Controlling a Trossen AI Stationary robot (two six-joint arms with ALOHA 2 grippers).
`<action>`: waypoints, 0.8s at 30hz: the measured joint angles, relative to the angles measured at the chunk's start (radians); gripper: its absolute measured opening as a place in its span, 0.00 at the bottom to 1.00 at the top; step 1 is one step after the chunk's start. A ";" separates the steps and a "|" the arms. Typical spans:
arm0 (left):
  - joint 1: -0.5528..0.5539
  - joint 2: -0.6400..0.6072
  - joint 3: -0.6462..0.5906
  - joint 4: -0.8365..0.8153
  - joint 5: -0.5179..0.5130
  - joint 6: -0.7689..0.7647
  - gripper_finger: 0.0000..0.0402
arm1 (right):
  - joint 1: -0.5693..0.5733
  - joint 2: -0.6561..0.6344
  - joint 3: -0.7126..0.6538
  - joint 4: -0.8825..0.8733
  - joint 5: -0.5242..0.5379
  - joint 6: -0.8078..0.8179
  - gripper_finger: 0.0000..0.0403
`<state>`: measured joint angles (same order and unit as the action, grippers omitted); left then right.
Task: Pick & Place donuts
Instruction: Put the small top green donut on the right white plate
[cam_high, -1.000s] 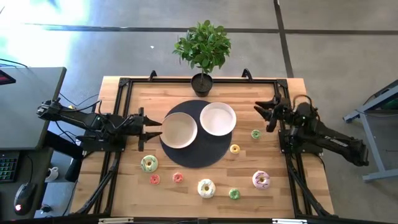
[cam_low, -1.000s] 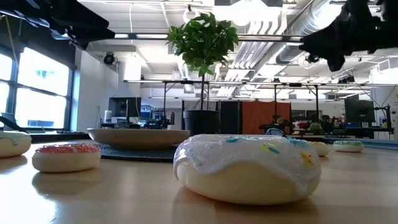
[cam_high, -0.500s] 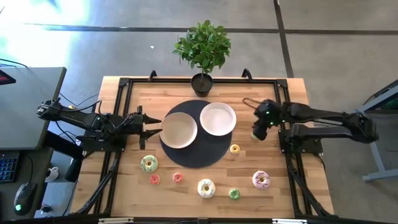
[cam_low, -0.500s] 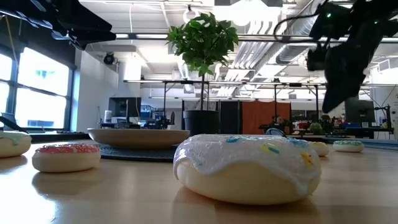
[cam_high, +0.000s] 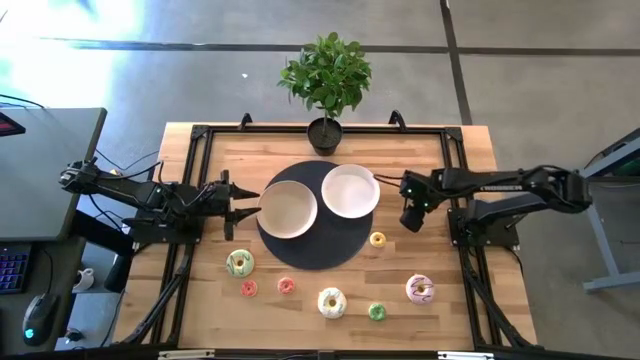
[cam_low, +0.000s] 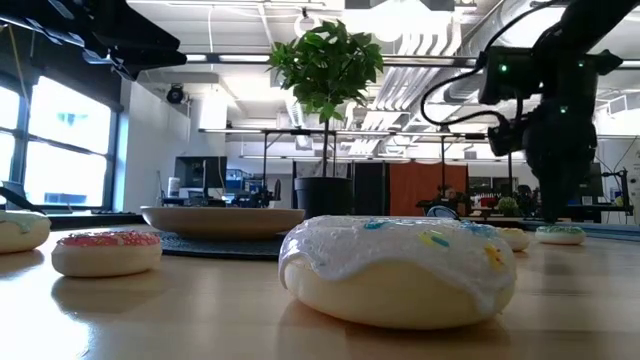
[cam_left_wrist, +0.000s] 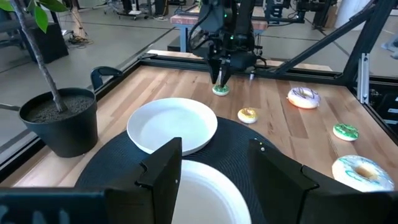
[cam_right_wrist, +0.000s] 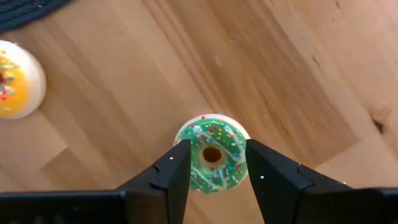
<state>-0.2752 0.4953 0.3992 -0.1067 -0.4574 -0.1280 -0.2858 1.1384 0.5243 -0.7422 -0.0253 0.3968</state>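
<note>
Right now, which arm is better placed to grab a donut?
The right. Its gripper is open astride the green donut, while the left gripper waits by the plate.

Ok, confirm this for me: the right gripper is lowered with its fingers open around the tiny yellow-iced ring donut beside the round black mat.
Not quite: the right gripper is lowered with its fingers open around the tiny green-iced ring donut with sprinkles, not the yellow one. The right wrist view shows this; the tiny yellow-iced ring donut lies apart, nearer the round black mat.

Eight ring donuts (cam_high: 331, 301) lie flat on the wood, the tiny green one (cam_right_wrist: 211, 154) included.
</note>
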 joint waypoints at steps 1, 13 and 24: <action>0.000 0.000 0.000 0.000 0.006 0.000 0.45 | 0.000 0.009 0.000 -0.001 0.016 0.006 0.37; 0.000 0.000 0.000 -0.001 0.021 0.000 0.45 | -0.001 0.134 0.003 0.004 0.013 0.138 0.19; 0.000 0.000 0.000 0.000 0.021 0.026 0.45 | 0.001 0.121 0.094 0.282 0.016 0.203 0.05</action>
<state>-0.2752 0.4950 0.3988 -0.1070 -0.4366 -0.1020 -0.2844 1.2599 0.6185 -0.4603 -0.0094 0.5995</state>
